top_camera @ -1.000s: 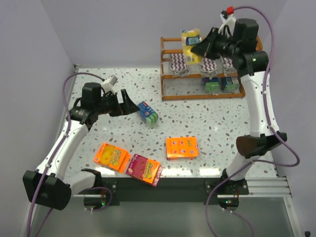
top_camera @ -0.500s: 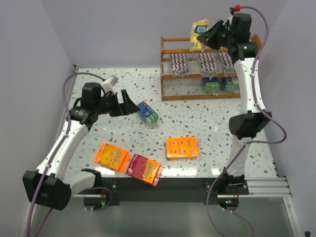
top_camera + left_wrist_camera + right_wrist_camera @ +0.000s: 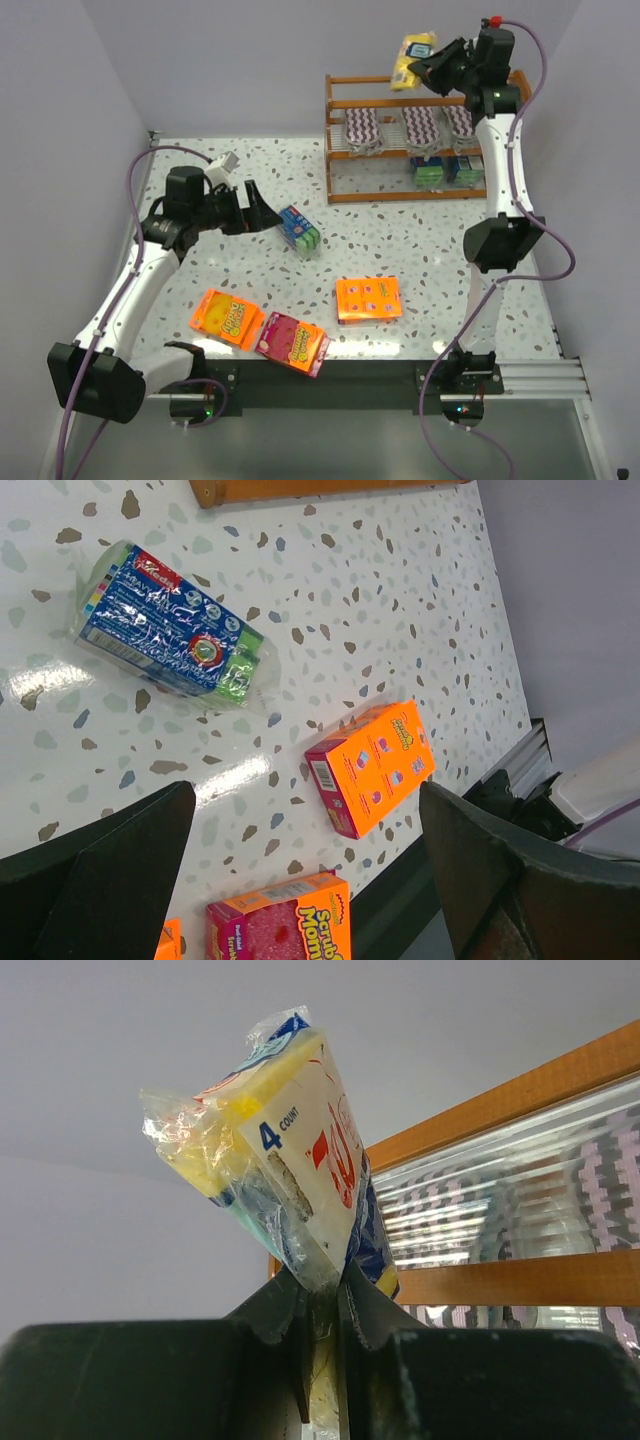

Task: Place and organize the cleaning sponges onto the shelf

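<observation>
1. Top external view: right gripper (image 3: pixel 434 62) had moved the pinched yellow pack (image 3: pixel 413 48) farther back, above the shelf (image 3: pixel 370 103) at one o'clock.
2. Left gripper (image 3: pixel 265 215) stayed spread wide beside the blue-green pack (image 3: pixel 299 229).

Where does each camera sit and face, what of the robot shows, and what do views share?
Top external: above and behind, looking down on table, shelf, both arms.
Left wrist: on left gripper, facing down at blue-green pack, orange box; open fingers show.
Right wrist: on right gripper, facing shelf; fingers pinch yellow pack.
Shared: top and left wrist, blue-green pack; top and right wrist, yellow pack.
</observation>
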Robot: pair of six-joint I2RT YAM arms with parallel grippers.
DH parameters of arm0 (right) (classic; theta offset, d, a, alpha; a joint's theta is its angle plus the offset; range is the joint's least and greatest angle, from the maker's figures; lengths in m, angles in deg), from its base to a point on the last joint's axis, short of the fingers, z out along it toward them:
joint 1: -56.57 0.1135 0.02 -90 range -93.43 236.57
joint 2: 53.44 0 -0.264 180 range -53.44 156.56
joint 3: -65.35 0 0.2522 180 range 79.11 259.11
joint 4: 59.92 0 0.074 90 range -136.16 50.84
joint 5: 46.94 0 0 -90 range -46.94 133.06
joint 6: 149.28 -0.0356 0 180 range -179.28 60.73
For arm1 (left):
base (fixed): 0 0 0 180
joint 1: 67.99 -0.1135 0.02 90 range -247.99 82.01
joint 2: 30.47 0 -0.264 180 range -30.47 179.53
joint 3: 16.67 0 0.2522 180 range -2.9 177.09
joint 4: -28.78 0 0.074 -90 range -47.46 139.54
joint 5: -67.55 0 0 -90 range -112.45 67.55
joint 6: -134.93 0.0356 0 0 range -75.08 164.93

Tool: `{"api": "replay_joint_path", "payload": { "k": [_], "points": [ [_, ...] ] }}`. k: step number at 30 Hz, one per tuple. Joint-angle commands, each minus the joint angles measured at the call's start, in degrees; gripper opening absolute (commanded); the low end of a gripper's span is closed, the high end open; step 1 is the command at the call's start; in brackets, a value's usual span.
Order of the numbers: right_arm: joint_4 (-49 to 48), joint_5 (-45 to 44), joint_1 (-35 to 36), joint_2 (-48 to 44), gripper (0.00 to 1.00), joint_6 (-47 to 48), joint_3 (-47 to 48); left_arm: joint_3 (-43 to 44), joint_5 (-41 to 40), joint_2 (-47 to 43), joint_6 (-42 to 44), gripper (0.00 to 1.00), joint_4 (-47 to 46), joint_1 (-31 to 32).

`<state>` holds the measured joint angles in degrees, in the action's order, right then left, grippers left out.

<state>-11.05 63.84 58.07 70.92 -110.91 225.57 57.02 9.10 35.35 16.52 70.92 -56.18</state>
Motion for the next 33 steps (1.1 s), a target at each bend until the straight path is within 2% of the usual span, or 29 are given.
{"api": "replay_joint_path", "payload": {
  "k": [1, 8, 15, 20, 23, 33],
  "points": [
    [-3.3, 3.2, 0.2, 1.8, 0.11, -4.1, 3.8, 0.8, 1.2, 0.1, 1.3, 1.0, -1.9, -0.7],
    [-3.4, 2.7, 0.2, 2.3, 0.26, -5.6, 3.0, 0.1, 1.1, -0.3, 1.6, 1.0, -2.0, -1.4],
    [-1.2, -0.2, 0.1, 2.1, 0.5, -5.2, 3.3, 0.1, 1.2, -0.3, 1.5, 1.0, -2.1, -1.6],
    [1.1, -3.8, -0.4, 1.0, 0.61, -4.4, 3.1, -0.1, 1.1, -0.3, 1.4, 1.0, -2.0, -1.7],
    [3.1, -6.0, -0.7, -0.9, 0.66, -3.0, 2.1, -0.1, 1.1, -0.4, 1.3, 1.0, -2.0, -1.9],
    [7.4, -11.1, -1.4, -4.6, 0.68, 1.6, 1.1, -0.2, 1.8, 0.5, 1.0, 1.0, -2.8, -1.9]
  ]
}}
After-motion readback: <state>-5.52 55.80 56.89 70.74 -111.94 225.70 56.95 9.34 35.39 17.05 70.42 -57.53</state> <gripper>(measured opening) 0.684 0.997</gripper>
